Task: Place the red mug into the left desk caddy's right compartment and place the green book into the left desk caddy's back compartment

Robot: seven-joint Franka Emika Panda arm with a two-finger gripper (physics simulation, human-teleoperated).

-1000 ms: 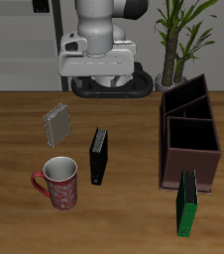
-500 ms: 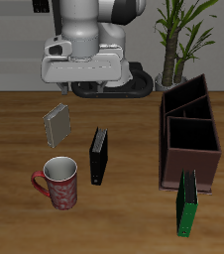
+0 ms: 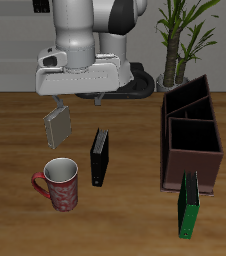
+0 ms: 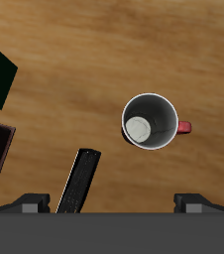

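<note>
Near the table's front edge, the red mug (image 3: 59, 184) stood upright beside the black book (image 3: 100, 157), apart from the left desk caddy (image 3: 192, 140). Seen from the wrist, the gripper (image 4: 112, 203) hung well behind the red mug (image 4: 151, 121), fingers spread, holding nothing.

1. The red mug (image 3: 60, 184) stands upright near the table's front edge, empty, with its handle pointing away from the caddy.
2. The green book (image 3: 189, 205) stands on edge at the left desk caddy (image 3: 190, 135)'s front.
</note>
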